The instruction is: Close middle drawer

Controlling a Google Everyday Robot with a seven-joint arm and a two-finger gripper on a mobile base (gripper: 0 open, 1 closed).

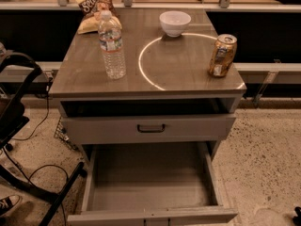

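Observation:
The middle drawer (150,182) is pulled far out of the grey cabinet toward the camera. Its deep grey box is open and empty. Its low flat front (153,216) lies along the bottom edge of the view, and the handle is cut off there. Above it, the taller-fronted drawer (149,128) with the black handle sits slightly out, with a dark gap under the cabinet top. The gripper is not in view.
On the cabinet top (178,69) stand a water bottle (112,44), a white bowl (175,22), a soda can (223,55) and a chip bag (95,8). A black chair frame with cables (19,126) stands on the left. Speckled floor (263,164) lies to the right.

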